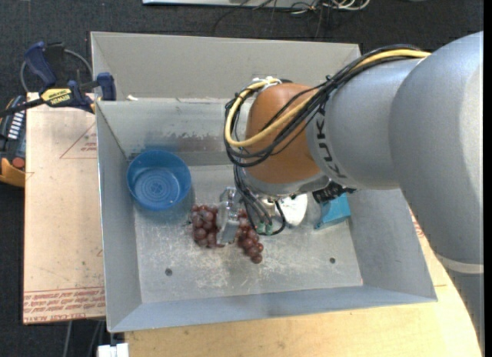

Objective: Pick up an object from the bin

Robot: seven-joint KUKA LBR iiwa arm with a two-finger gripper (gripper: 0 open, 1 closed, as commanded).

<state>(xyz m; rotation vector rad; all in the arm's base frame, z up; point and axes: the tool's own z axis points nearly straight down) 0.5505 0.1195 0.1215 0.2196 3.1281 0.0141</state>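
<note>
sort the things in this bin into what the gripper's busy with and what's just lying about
Job in hand: gripper, down at the grapes; dark red grape bunch, middle.
Lying about: blue bowl, left; white object and teal object, right.

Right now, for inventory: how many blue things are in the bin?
2: a bowl at the left, a small block at the right by the arm; more may be hidden.
</note>
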